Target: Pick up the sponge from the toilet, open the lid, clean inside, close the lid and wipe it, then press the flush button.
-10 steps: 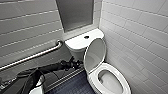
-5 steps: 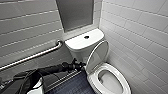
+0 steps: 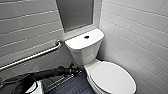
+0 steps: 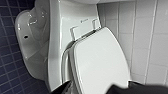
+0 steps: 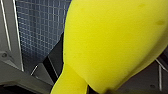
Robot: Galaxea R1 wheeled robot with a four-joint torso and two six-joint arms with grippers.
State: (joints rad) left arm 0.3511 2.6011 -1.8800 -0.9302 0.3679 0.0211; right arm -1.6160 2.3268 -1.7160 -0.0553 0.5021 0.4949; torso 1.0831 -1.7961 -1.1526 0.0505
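The white toilet [image 3: 83, 53] stands in the corner, and the lid [image 3: 112, 77] lies flat over the bowl. The dark round flush button [image 3: 86, 37] sits in the middle of the tank top. My left arm reaches in from the left, and the left gripper [image 3: 74, 69] is beside the base of the tank. In the left wrist view the lid [image 4: 100, 57] lies just beyond my left gripper [image 4: 100, 90], whose dark fingers [image 4: 62, 88] stand wide open. The yellow sponge [image 5: 115, 42] bulges large in the right wrist view, pinched in my shut right gripper [image 5: 75, 83].
A metal grab bar [image 3: 32, 56] runs along the white tiled wall on the left. Another tiled wall [image 3: 140, 30] stands close on the toilet's right. The floor [image 3: 72, 87] is dark blue small tile. A grey panel [image 3: 75, 12] sits above the tank.
The lid stood upright against the tank a second ago and has come down over the bowl. The left arm has stayed near the toilet's left side.
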